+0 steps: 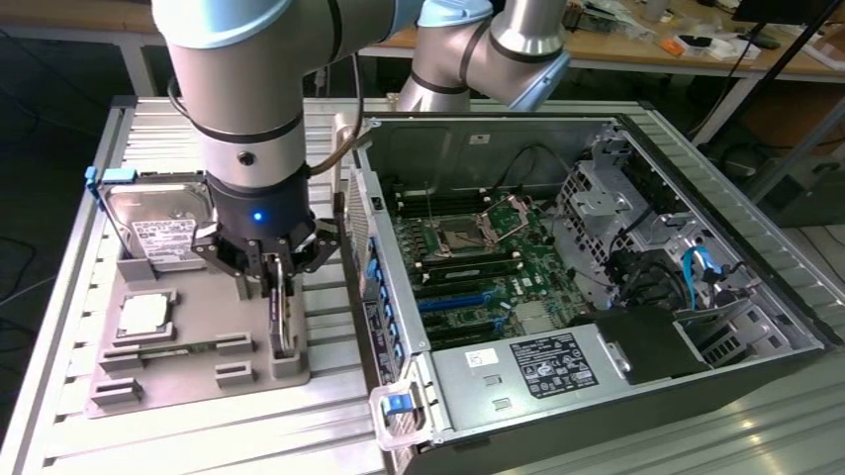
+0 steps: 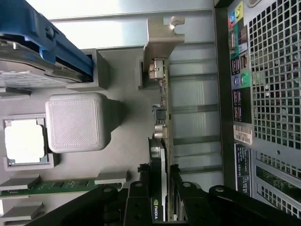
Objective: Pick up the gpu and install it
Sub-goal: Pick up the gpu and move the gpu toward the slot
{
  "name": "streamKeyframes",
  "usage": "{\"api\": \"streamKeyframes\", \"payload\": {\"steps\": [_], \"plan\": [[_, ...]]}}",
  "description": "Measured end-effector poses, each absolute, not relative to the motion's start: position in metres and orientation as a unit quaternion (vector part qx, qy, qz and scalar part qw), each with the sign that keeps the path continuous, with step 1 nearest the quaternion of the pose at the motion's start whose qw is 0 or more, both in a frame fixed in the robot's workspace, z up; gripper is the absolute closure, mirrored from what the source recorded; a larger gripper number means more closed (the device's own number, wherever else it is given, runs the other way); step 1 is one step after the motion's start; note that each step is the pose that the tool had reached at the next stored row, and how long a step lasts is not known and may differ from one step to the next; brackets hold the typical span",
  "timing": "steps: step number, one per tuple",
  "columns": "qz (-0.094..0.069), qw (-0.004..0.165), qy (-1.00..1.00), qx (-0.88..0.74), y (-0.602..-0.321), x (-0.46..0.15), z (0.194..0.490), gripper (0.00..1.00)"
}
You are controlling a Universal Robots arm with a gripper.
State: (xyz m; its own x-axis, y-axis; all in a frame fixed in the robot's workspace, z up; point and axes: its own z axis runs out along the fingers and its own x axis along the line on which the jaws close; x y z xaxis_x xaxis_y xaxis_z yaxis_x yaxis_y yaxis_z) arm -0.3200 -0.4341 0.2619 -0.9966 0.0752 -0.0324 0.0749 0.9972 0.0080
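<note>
End effector (image 1: 277,269) pinches the gpu (image 2: 159,151) standing on edge in the grey tray (image 1: 172,368)

Silver-grey arm (image 1: 237,89) vertical, wrist straight down. Black gripper (image 1: 277,285) low, fingers (image 2: 141,197) pinched on both faces of thin dark circuit card (image 2: 159,150).

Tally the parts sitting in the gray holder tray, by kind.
hard drive: 1
processor chip: 1
gpu: 1
memory stick: 1
Total: 4
</note>
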Motion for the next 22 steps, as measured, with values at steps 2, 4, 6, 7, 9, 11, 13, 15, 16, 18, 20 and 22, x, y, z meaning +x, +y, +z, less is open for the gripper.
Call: {"api": "streamKeyframes", "payload": {"steps": [2, 4, 6, 7, 9, 11, 13, 15, 16, 18, 20, 22], "plan": [[0.003, 0.016, 0.999, 0.038, -0.434, -0.320, 0.267, 0.73], [0.003, 0.016, 0.999, 0.038, -0.434, -0.320, 0.271, 0.73], [0.003, 0.016, 0.999, 0.038, -0.434, -0.320, 0.276, 0.73], [0.003, 0.016, 0.999, 0.038, -0.434, -0.320, 0.278, 0.73], [0.003, 0.016, 0.999, 0.038, -0.434, -0.320, 0.282, 0.73], [0.003, 0.016, 0.999, 0.038, -0.434, -0.320, 0.287, 0.73], [0.003, 0.016, 0.999, 0.038, -0.434, -0.320, 0.291, 0.73], [0.003, 0.016, 0.999, 0.038, -0.434, -0.320, 0.297, 0.73], [0.003, 0.016, 0.999, 0.038, -0.434, -0.320, 0.299, 0.73], [0.003, 0.016, 0.999, 0.038, -0.434, -0.320, 0.303, 0.73], [0.003, 0.016, 0.999, 0.038, -0.434, -0.320, 0.308, 0.73], [0.003, 0.016, 0.999, 0.038, -0.434, -0.320, 0.312, 0.73]]}}
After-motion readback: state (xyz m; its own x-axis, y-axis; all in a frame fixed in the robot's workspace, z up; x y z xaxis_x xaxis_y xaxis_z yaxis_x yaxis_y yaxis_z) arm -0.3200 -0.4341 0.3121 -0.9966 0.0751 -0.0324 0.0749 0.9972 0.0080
